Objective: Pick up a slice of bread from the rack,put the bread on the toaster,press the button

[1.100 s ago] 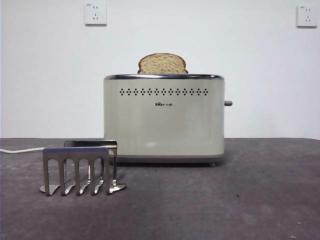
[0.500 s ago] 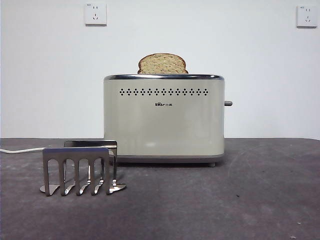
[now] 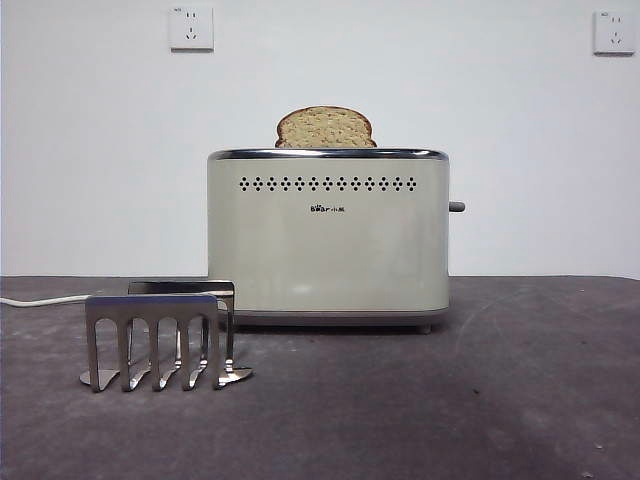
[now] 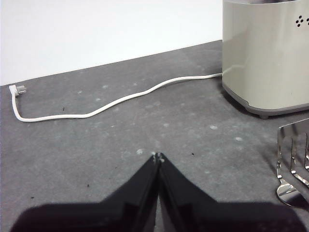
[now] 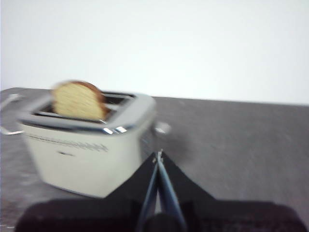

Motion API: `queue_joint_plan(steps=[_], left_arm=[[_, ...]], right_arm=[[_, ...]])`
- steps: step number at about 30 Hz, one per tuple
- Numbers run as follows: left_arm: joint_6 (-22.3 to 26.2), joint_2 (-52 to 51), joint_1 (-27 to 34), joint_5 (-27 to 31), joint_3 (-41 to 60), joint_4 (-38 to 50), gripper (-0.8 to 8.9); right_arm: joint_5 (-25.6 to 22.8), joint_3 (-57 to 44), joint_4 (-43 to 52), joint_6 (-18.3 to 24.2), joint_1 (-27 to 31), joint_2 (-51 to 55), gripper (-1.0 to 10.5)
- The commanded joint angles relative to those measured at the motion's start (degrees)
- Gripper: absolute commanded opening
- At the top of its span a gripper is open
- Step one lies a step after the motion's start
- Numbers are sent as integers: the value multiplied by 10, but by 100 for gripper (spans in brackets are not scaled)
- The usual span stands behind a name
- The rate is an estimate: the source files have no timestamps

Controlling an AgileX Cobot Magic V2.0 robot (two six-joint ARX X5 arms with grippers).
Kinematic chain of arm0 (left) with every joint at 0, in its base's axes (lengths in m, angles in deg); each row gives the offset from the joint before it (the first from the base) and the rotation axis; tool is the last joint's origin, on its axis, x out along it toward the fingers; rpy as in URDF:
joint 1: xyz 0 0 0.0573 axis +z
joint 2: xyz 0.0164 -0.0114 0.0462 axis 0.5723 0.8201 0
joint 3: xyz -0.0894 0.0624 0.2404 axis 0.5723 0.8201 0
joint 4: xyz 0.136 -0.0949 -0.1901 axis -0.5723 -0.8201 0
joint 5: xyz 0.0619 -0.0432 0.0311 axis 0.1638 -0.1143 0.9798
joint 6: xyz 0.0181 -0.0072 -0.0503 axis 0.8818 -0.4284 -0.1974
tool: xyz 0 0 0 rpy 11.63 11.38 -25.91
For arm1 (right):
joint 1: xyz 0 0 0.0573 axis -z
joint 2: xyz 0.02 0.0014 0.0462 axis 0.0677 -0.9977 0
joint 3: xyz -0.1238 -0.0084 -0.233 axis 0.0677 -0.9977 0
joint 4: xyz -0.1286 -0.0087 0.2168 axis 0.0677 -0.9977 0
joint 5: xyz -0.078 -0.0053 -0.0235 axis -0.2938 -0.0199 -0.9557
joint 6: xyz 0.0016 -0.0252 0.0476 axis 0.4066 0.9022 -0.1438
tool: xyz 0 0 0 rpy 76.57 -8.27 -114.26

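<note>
Right gripper (image 5: 158,153) jaws pressed together, empty, hanging above the table (image 3: 480,400) near the toaster (image 3: 328,235); left gripper (image 4: 157,156) likewise closed, over bare table. Rack (image 3: 160,340) empty in front. Slice of bread (image 3: 324,128) sits in toaster slot, button (image 3: 456,207) up on side.

Closed left hand (image 4: 158,157) above dark table (image 4: 96,145), white cord (image 4: 120,99), toaster (image 4: 265,53) corner.
</note>
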Motion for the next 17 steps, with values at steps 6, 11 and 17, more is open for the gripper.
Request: queue_joint_plan(steps=[6,11,17], left_arm=[[-6,-2,1,1,8,2,-3],[-6,-2,1,1,8,2,-3],[-6,-2,1,1,8,2,-3]], right_arm=[[-59,-163,57,-23,-17,117,1],[-58,-237,63,-30,-30,169,1],[-59,-278,63,-40,-35,198,1]])
